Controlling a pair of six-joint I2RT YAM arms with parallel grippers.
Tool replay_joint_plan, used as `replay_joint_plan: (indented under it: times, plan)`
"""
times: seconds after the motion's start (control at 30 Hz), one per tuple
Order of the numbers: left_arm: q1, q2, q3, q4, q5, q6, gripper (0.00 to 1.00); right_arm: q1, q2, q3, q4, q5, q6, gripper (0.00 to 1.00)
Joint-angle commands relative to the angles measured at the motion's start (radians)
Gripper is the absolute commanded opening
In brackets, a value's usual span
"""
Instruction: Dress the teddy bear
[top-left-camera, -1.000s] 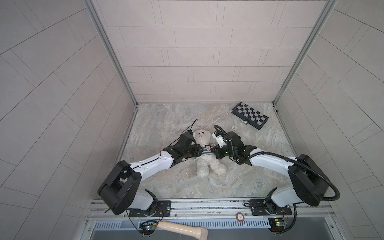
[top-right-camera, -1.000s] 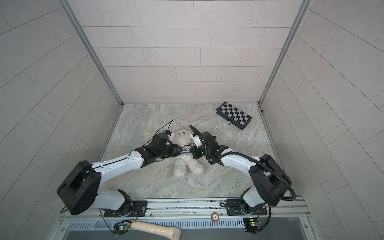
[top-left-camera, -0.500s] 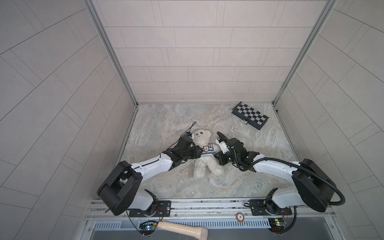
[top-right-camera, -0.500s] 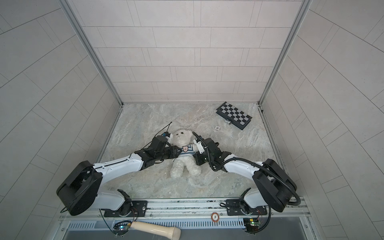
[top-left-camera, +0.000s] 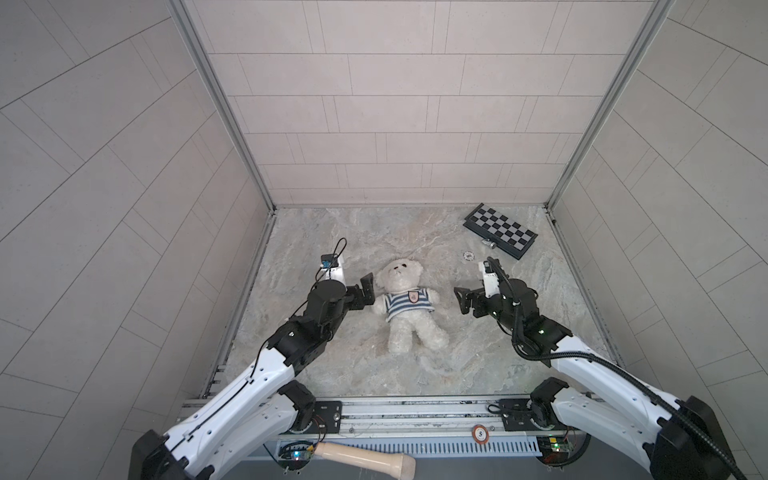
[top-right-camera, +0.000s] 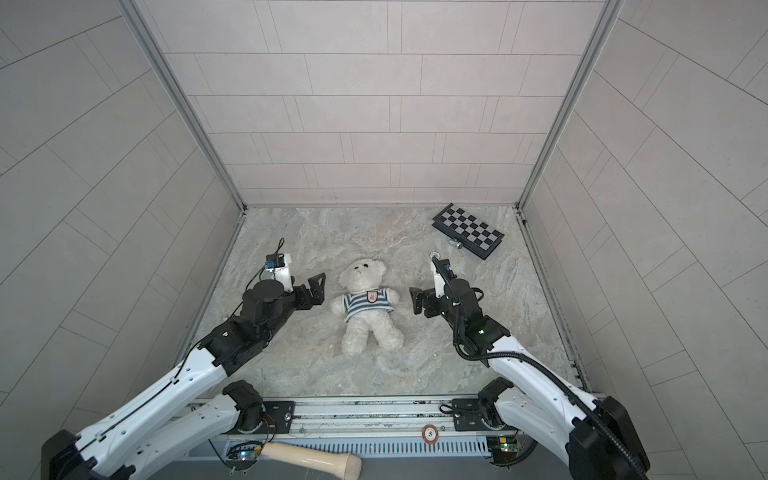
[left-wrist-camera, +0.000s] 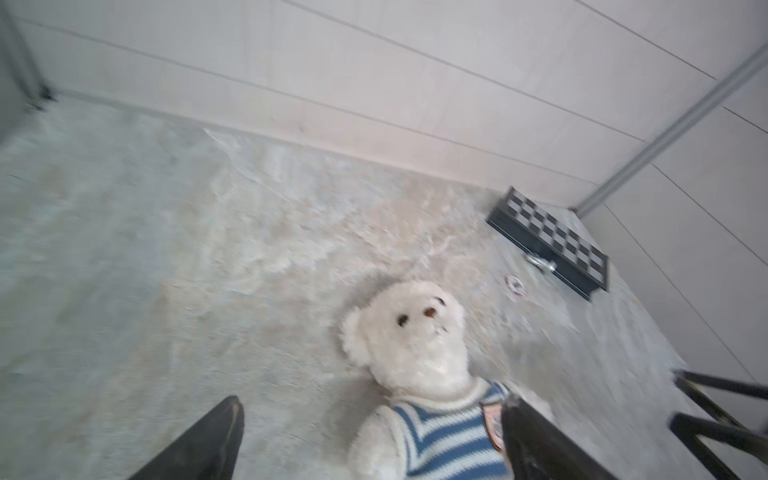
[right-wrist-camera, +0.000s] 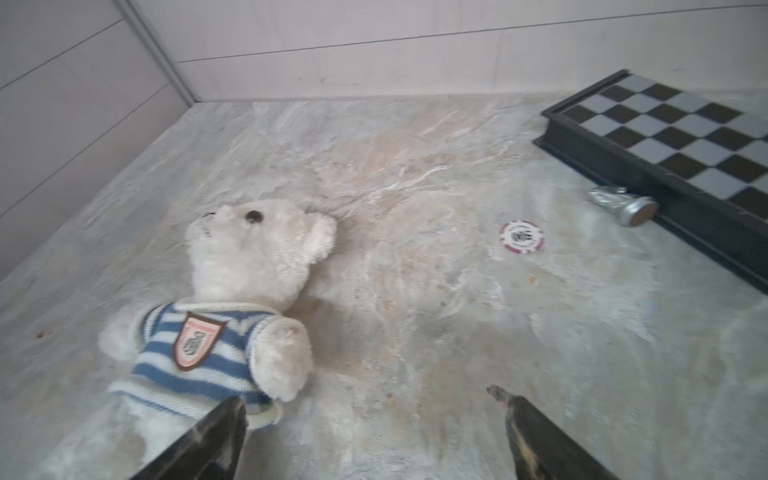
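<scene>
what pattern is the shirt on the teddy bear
The shirt has blue and white stripes plus a chest badge; clearest in the right wrist view.

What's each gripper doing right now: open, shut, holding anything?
Left gripper: open, holding nothing, close beside the teddy bear.
Right gripper: open, holding nothing, clear of the bear.

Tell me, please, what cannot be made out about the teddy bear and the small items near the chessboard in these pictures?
- Back of the striped shirt: every view, the teddy bear lies on it.
- Its legs: left wrist view, cut off by the picture's edge.
- Badge lettering: too small in both top views, blurred in the right wrist view.
- Chip print: right wrist view, blurred.
- Silver piece by the chessboard: too small and blurred to identify.
</scene>
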Motion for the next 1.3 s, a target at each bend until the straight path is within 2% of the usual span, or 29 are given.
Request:
replay_joint_plan:
  times: [0.0,0.13,0.2,0.27,0.4,0.47,0.53,0.7,0.73,0.77,0.8,0.83,0.87,0.9,0.97,1.0,1.03,1.07,1.1,1.17,1.27]
  plan:
    - [0.038,-0.028,-0.037,-0.004,-0.253,0.104,1.00,-0.078,-0.060,-0.048,0.019,0.168,-0.042,0.99]
    - [0.082,0.008,-0.089,0.137,-0.341,0.186,1.00,-0.143,-0.098,-0.123,0.140,0.288,-0.112,0.99]
    - [0.166,0.050,-0.122,0.231,-0.344,0.197,1.00,-0.176,-0.087,-0.158,0.225,0.299,-0.163,0.99]
    - [0.227,0.104,-0.152,0.312,-0.335,0.197,1.00,-0.206,-0.058,-0.165,0.267,0.349,-0.158,0.99]
    - [0.313,0.259,-0.159,0.412,-0.369,0.213,1.00,-0.255,0.055,-0.167,0.398,0.362,-0.219,0.99]
    - [0.320,0.327,-0.155,0.494,-0.407,0.258,1.00,-0.292,0.125,-0.160,0.439,0.326,-0.221,0.99]
    - [0.333,0.387,-0.175,0.618,-0.409,0.293,1.00,-0.345,0.197,-0.168,0.528,0.229,-0.214,0.99]
    - [0.354,0.582,-0.191,0.864,-0.422,0.380,1.00,-0.419,0.384,-0.163,0.717,0.152,-0.204,0.99]
    - [0.356,0.596,-0.188,0.896,-0.395,0.410,1.00,-0.434,0.427,-0.163,0.767,0.127,-0.204,0.99]
    - [0.373,0.612,-0.206,0.968,-0.319,0.439,1.00,-0.446,0.467,-0.162,0.799,0.111,-0.204,0.99]
    - [0.387,0.635,-0.205,0.962,-0.307,0.414,1.00,-0.465,0.491,-0.157,0.832,0.080,-0.200,0.99]
    - [0.399,0.677,-0.232,1.083,-0.290,0.438,1.00,-0.481,0.499,-0.151,0.829,0.042,-0.220,0.99]
    - [0.401,0.656,-0.224,1.013,-0.237,0.429,1.00,-0.484,0.516,-0.148,0.837,0.057,-0.214,0.99]
    - [0.405,0.656,-0.225,1.018,-0.190,0.435,1.00,-0.494,0.541,-0.143,0.847,0.047,-0.206,0.99]
    - [0.416,0.688,-0.258,1.101,-0.112,0.452,1.00,-0.500,0.636,-0.158,0.982,-0.017,-0.217,1.00]
    - [0.428,0.727,-0.283,1.204,-0.108,0.453,1.00,-0.499,0.674,-0.174,1.063,-0.040,-0.231,0.99]
    - [0.431,0.729,-0.281,1.203,-0.093,0.458,1.00,-0.495,0.715,-0.186,1.116,-0.027,-0.235,0.99]
    - [0.432,0.703,-0.260,1.113,-0.078,0.446,1.00,-0.498,0.739,-0.194,1.172,-0.016,-0.213,1.00]
    - [0.436,0.720,-0.263,1.151,-0.080,0.450,1.00,-0.499,0.718,-0.192,1.135,-0.007,-0.220,1.00]
    - [0.442,0.709,-0.256,1.114,-0.074,0.440,1.00,-0.497,0.702,-0.164,1.057,0.002,-0.223,1.00]
    - [0.442,0.707,-0.261,1.127,-0.074,0.442,1.00,-0.491,0.708,-0.153,1.049,0.006,-0.231,0.99]
